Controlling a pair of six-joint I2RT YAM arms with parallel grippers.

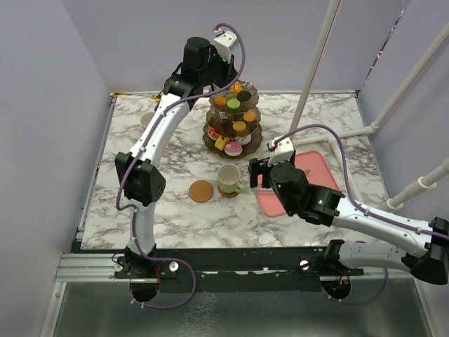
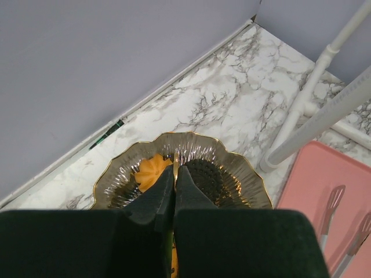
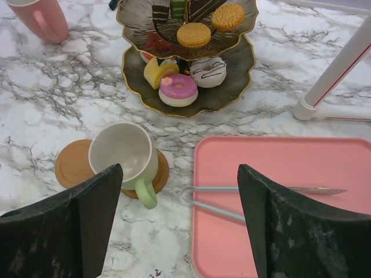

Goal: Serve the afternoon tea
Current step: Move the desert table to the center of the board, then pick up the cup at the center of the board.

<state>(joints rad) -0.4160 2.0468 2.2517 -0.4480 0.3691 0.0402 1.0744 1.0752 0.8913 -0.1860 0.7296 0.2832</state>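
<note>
Left gripper point(image 2: 175, 171) jaws pinched shut on the gold ring point(image 2: 175, 159) atop the three-tier stand point(image 1: 209, 142); right gripper point(image 3: 179, 174) jaws wide apart, holding nothing.
Left wrist view, not right: top tier with orange pastry point(image 2: 152, 171), dark cookie point(image 2: 207, 174). Right wrist view, not left: bottom-tier pink donut point(image 3: 178, 90), pale-green mug point(image 3: 124, 153) on a coaster point(image 3: 160, 174) on the counter point(image 3: 58, 87); both wrist views: tongs point(image 3: 232, 200) in pink tray point(image 3: 301, 243).

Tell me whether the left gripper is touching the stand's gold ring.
Touching. The left wrist view shows the left gripper shut on the gold ring, its thin edge pinched between the closed jaws.
</note>
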